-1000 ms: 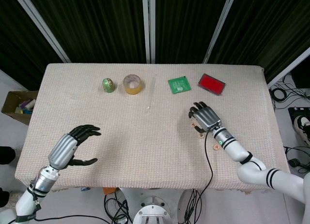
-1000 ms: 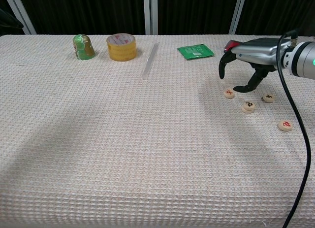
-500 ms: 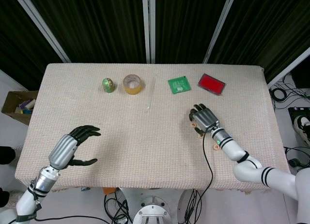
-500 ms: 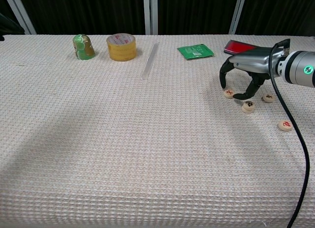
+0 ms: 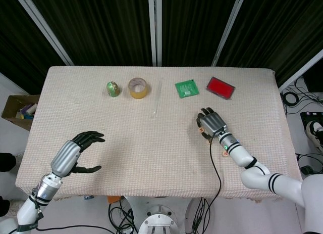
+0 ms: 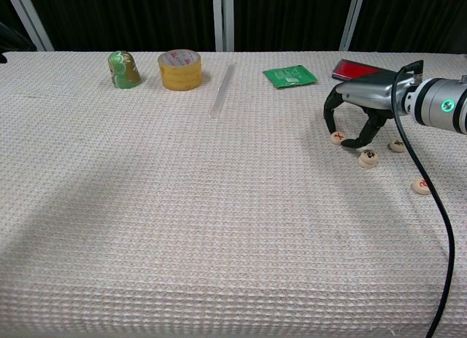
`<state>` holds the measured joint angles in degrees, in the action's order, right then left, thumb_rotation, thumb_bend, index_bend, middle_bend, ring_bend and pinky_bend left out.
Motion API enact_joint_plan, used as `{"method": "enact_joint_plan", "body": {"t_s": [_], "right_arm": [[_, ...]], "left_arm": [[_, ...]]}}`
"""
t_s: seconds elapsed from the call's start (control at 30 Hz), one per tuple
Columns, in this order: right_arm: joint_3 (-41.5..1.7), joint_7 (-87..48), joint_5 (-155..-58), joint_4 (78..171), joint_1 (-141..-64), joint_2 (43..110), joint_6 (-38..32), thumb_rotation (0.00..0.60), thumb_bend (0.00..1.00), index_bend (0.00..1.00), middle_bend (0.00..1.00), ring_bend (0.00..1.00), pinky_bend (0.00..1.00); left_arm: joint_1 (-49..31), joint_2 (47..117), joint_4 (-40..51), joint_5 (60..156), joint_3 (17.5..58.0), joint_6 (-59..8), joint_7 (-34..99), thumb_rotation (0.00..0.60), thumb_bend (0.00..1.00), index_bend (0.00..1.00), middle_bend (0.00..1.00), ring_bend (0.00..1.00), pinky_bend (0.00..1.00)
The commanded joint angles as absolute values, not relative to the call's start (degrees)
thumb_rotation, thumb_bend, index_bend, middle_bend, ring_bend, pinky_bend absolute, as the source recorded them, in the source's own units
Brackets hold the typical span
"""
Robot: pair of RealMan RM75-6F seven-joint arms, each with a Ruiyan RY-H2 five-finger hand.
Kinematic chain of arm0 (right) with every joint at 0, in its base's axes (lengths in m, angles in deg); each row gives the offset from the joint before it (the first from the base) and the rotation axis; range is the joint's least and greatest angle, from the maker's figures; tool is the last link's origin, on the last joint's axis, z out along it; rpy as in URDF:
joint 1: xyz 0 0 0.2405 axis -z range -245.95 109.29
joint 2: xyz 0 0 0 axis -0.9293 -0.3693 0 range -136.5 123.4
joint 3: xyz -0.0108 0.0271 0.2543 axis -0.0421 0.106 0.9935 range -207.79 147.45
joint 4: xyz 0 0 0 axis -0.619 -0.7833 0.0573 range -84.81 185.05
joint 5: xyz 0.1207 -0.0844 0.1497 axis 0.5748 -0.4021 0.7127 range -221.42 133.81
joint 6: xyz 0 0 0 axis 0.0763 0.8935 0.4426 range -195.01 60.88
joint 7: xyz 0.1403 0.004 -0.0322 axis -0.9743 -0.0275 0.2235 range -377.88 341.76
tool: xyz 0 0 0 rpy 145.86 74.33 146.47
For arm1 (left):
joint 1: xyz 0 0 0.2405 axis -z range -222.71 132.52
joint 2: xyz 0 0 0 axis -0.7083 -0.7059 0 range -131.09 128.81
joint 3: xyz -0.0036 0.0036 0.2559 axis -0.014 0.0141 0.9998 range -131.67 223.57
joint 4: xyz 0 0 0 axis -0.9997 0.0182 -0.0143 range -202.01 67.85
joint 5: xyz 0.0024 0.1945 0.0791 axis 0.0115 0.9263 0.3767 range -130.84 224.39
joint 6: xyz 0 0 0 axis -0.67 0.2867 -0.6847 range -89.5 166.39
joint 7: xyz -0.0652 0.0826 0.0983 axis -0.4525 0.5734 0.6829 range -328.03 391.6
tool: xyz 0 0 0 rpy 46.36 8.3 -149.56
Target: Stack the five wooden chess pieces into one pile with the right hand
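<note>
Now the right hand (image 6: 355, 113) curls its fingers (image 6: 330, 113) around one chess piece (image 6: 337, 138), others (image 6: 368, 158) just beside, grip unclear.

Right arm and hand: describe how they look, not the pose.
The right hand has a silver metallic back and black fingers. Its silver wrist carries a glowing green light, the white arm has black bands, and a black cable trails from the wrist.

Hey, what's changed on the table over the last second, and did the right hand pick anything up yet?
The right hand has come down and a little leftward, its fingers now curled around the leftmost chess piece; no lift shows, so a firm hold is uncertain. The other chess pieces, the tape roll and the left hand stayed put.
</note>
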<state>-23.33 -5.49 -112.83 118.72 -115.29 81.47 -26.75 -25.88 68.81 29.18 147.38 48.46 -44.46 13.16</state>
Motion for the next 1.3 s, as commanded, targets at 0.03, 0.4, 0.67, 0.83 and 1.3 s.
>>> {"method": "enact_joint_plan", "body": {"t_s": [0.03,0.4,0.67,0.83,1.3], "right_arm": [[-23.2,-6.0,-113.6,120.1,-114.8,80.4,-25.4,0.6,0.29,0.51,0.27,0.05,0.14],[-26.7,-7.9,-119.8,135.9,-108.7,67.6,-17.0,0.6,0.3,0.51,0.28,0.05,0.14],[-29.2,-6.5,-120.1,135.5,-107.6,68.2,-18.7,0.6,0.3,0.52,0.27,0.05,0.14],[-28.7,-6.6,-120.0,133.7,-108.2,69.9,-19.4,0.6,0.29,0.52,0.27,0.05,0.13],[-28.0,-6.4,-119.8,132.1,-109.1,71.2,-20.6,0.6,0.29,0.49,0.26,0.05,0.13]], "left_arm": [[-25.9,68.7,29.2,147.4,48.4,-44.5,13.1,0.6,0.0,0.27,0.21,0.17,0.23],[-25.2,68.8,29.8,148.1,48.0,-44.3,13.4,0.6,0.0,0.27,0.21,0.17,0.23],[-24.8,69.4,29.7,148.4,48.2,-43.7,13.6,0.6,0.0,0.27,0.21,0.17,0.23],[-25.0,69.2,29.8,148.2,48.3,-44.0,13.8,0.6,0.0,0.27,0.21,0.17,0.23],[-25.1,69.2,29.6,147.8,48.3,-44.1,13.4,0.6,0.0,0.27,0.21,0.17,0.23]]}}
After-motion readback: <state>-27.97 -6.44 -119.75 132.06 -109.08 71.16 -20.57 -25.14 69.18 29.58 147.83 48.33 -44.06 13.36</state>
